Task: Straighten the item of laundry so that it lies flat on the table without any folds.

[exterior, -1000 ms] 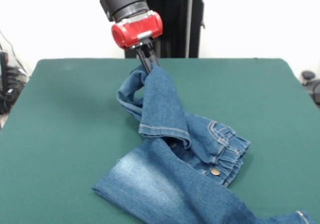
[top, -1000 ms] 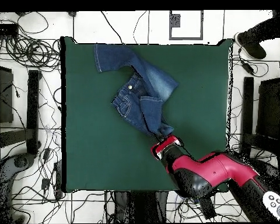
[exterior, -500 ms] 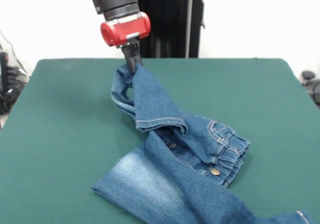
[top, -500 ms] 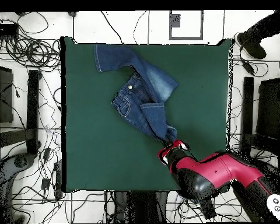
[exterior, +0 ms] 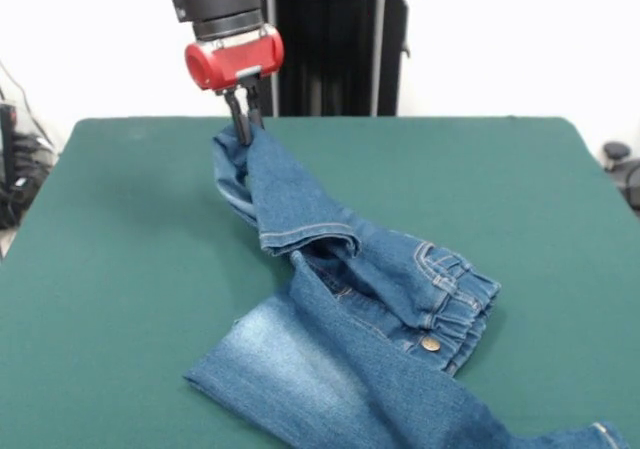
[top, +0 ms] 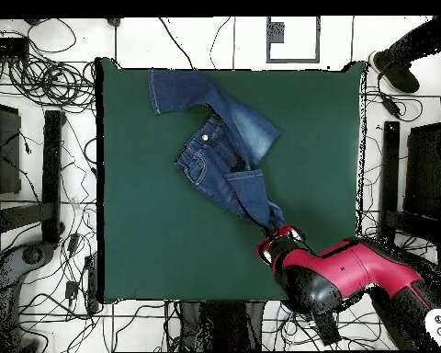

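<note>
Nearest in the front view, one leg of the jeans (exterior: 340, 369) lies flat on the table (exterior: 120, 269), waistband bunched at the right. The other leg rises away to the gripper (exterior: 243, 127), whose fingers are pinched on a fold partway up it. The overhead view alone shows a person's shoe (top: 394, 72) beyond the table's corner.

Jeans (exterior: 360, 319) cut off by the bottom edge in the front view, lower leg and hem partly out of sight. Arm cropped at the top there, only the red wrist and gripper (exterior: 243, 129) showing. From overhead, gripper tips hidden under the red wrist. Person's shoe (top: 395, 72) at the upper right corner, the rest out of frame.
</note>
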